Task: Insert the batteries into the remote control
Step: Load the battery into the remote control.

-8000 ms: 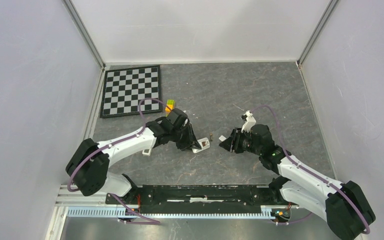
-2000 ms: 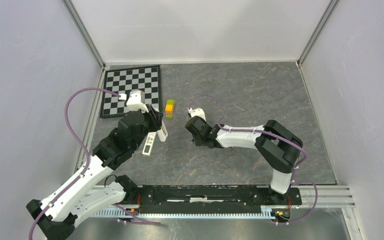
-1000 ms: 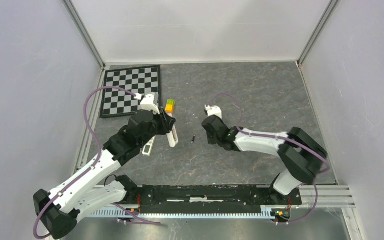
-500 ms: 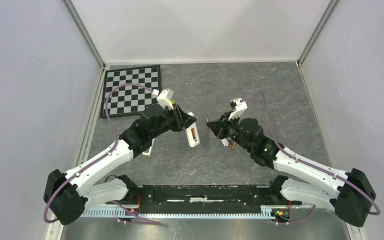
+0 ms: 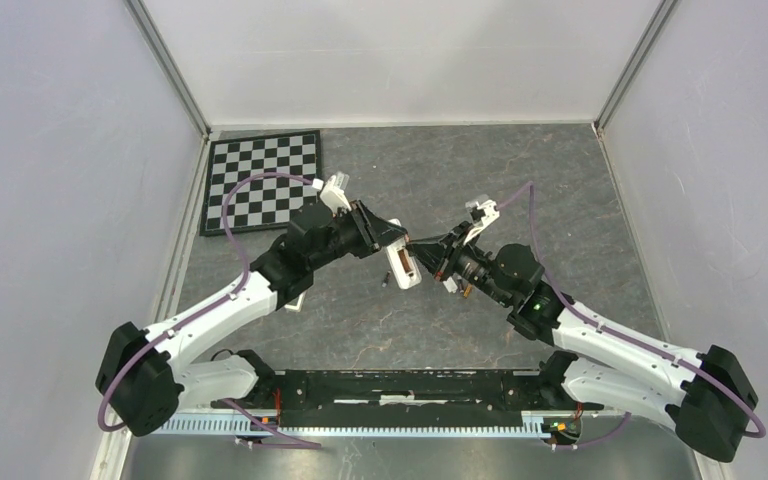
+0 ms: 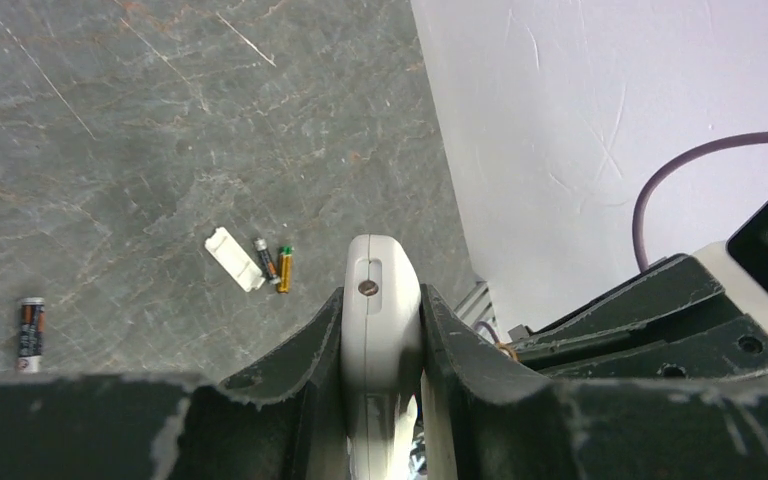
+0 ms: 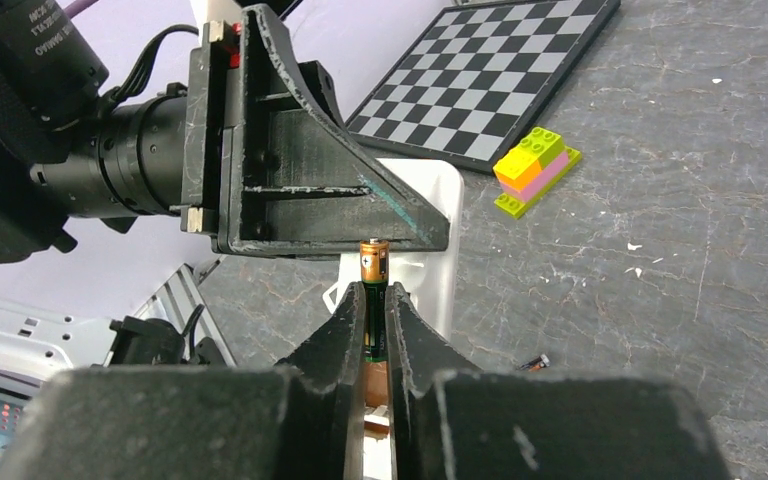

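Observation:
My left gripper [image 5: 390, 243] is shut on the white remote control [image 5: 402, 266], holding it above the table; the left wrist view shows its end [image 6: 382, 290] clamped between both fingers. My right gripper [image 5: 424, 251] is shut on one battery [image 7: 374, 270], gold end forward, right at the remote's white body [image 7: 422, 262]. A loose battery [image 5: 385, 277] lies on the table below; it also shows in the right wrist view [image 7: 534, 363]. Two more batteries [image 6: 274, 265] lie beside a small white cover [image 6: 234, 259].
A checkerboard [image 5: 263, 180] lies at the back left. A yellow-green toy block [image 7: 535, 170] sits near it. A second white remote-like piece [image 5: 295, 298] lies under the left arm. Grey walls stand on three sides.
My left gripper has carried the remote to the right and my right gripper has moved left with the battery, so the two now meet over the middle of the table.

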Action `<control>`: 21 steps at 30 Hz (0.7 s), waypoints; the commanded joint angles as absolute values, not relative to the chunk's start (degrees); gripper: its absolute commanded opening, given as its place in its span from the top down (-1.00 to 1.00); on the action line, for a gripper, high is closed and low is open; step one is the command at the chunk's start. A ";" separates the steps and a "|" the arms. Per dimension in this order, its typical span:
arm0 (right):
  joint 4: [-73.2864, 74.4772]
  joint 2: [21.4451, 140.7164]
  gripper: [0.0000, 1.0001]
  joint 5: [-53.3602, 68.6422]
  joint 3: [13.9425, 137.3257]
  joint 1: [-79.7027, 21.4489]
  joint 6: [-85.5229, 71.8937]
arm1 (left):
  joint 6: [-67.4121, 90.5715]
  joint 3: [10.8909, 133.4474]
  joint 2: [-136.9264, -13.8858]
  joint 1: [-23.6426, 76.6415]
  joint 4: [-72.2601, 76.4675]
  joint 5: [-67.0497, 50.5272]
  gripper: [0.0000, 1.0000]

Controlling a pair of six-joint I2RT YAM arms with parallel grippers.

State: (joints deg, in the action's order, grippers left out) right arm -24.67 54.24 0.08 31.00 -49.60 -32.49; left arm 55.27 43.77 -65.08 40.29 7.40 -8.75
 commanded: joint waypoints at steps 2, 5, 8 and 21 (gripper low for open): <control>-28.17 54.54 0.81 1.36 30.44 -49.66 -29.90 | 63.03 47.33 -66.32 40.19 8.32 -11.21 0.96; -27.50 54.37 0.82 0.60 30.15 -49.66 -28.30 | 68.00 47.56 -67.25 39.84 8.69 -13.72 0.96; -26.04 54.26 0.81 0.35 30.26 -49.67 -26.88 | 71.42 47.39 -68.24 39.47 9.71 -16.06 0.96; -21.78 51.05 0.80 2.35 28.30 -49.72 -23.06 | 73.52 47.46 -67.62 37.90 9.68 -17.01 0.96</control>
